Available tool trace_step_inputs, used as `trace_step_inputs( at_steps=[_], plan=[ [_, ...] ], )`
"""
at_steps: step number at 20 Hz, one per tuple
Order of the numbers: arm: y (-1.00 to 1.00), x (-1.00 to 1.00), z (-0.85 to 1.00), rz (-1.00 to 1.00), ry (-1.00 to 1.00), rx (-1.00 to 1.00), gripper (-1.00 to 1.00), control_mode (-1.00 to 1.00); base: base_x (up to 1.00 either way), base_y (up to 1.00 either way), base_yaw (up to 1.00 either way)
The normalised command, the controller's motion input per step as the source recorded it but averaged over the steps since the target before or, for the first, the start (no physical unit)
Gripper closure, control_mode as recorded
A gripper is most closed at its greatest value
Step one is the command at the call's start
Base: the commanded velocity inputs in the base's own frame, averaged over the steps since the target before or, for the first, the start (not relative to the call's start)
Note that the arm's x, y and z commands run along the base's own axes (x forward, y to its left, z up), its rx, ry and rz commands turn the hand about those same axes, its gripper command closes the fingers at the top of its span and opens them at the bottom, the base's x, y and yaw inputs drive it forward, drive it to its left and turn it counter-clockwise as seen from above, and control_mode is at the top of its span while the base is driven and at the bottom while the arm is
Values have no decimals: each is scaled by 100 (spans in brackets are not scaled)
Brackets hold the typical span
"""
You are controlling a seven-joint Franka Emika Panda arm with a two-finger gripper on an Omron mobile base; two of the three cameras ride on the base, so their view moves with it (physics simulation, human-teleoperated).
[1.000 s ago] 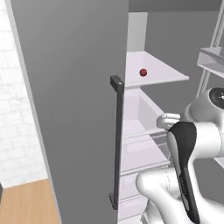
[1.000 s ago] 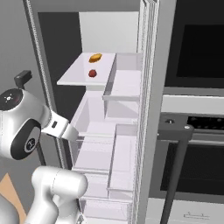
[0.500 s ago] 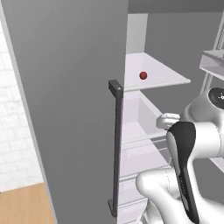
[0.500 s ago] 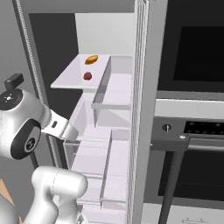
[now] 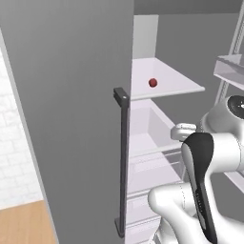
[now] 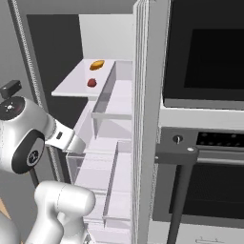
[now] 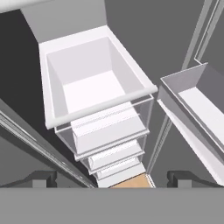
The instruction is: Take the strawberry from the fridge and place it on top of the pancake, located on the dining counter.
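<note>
So far only the fridge (image 6: pixel 143 95) stands open: the strawberry (image 5: pixel 152 82) sits untouched on its shelf (image 5: pixel 183 86), the gripper (image 7: pixel 111 178) spread wide and empty; grasp and delivery remain

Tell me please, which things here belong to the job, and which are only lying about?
Belong to the job:
- strawberry, on the white shelf
- fridge, door standing open
- claw, open, over the drawers

Only lying about:
- small orange item, farther back on the same shelf
- oven beside the fridge
- white drawers, nothing seen in them
</note>
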Motion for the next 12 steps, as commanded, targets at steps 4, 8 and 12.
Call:
trace_step_inputs(
  at_steps=[4, 8, 12],
  plan=[
    [0, 0, 0, 0, 0, 0, -100, 100, 16, -16, 0],
    [0, 0, 0, 0, 0, 0, -100, 100, 9, 0, 2],
    [0, 0, 0, 0, 0, 0, -100, 100, 6, 0, 1]
  ],
)
